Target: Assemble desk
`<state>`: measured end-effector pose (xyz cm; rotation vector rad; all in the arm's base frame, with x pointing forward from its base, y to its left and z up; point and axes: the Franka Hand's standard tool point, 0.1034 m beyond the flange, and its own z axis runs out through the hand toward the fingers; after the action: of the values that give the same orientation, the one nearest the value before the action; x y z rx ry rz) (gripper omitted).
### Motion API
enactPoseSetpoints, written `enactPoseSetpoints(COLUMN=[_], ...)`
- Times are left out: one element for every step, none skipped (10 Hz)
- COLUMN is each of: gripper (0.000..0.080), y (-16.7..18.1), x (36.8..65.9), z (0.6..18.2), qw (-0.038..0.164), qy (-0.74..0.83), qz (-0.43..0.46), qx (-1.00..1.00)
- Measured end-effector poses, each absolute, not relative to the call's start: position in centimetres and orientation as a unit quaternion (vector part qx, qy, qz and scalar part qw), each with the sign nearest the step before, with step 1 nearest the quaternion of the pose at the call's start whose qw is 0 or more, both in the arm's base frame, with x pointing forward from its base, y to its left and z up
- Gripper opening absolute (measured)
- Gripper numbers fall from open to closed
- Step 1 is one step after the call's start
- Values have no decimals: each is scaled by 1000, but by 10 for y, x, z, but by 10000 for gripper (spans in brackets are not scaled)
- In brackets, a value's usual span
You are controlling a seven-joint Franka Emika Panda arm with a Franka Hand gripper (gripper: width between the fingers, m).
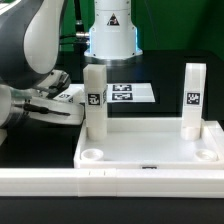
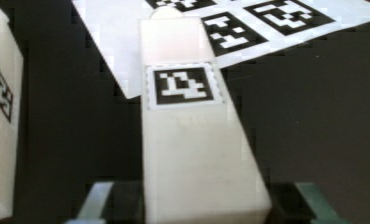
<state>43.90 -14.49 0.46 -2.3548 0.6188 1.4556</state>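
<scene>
gripper: jaws closed on lying leg, touching it each side | leg front: black-and-white tag

Smooth white plastic on a matt black surface
I saw the tabletop, the leg at the exterior view's left and the leg at its right as smooth white plastic with a faint sheen; their tags and the marker board looked matt and paper-like.
</scene>
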Motion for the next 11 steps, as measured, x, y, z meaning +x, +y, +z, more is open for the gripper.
enactPoseSetpoints(gripper=[294,294,294,294,294,294,295,295,295,295,295], y=[-147,-152,-154,-156,-156,-155,-155,-155,-156,-158,-157], x=[440,444,449,456,465,476,485,486,486,490,491], z=[5,8,13,22,33,48,60,59,55,55,57], qw=[152,153,155,158,160,162,163,162,160,157,157], qy=[216,214,210,203,198,190,182,180,182,182,182], qz=[505,499,493,485,475,461,446,445,441,431,431], qx=[-822,-825,-830,-836,-843,-851,-861,-862,-864,-870,-870])
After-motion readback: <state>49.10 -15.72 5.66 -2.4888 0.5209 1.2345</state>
